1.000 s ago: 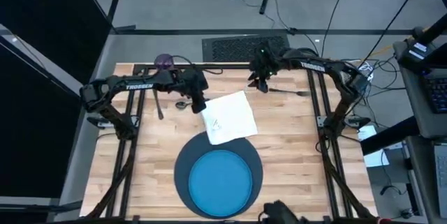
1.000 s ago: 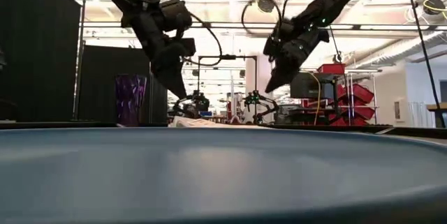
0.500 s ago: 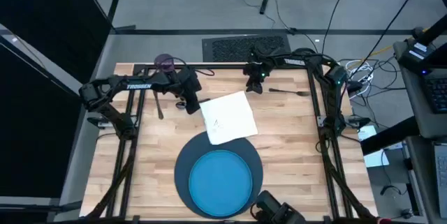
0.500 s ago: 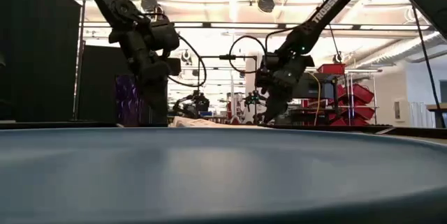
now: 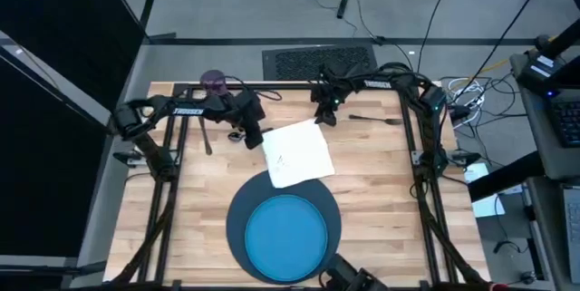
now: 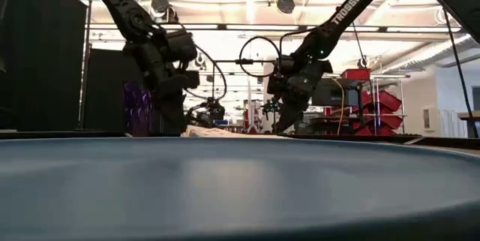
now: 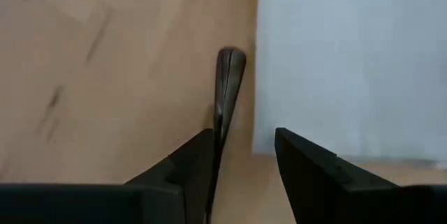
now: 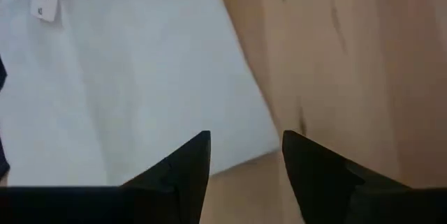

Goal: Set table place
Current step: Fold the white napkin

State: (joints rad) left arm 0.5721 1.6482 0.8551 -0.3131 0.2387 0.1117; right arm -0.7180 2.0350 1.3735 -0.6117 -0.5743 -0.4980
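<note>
Both grippers, left [image 7: 241, 172] and right [image 8: 244, 168], hover fingers parted, the left around the spoon, the right at the napkin's [image 5: 297, 153] far corner; uneven pinching could crumple it.

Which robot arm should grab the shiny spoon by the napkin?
Probably the left: its open fingers already sit around the spoon beside the napkin. The right gripper hovers at the napkin's far corner.
</note>
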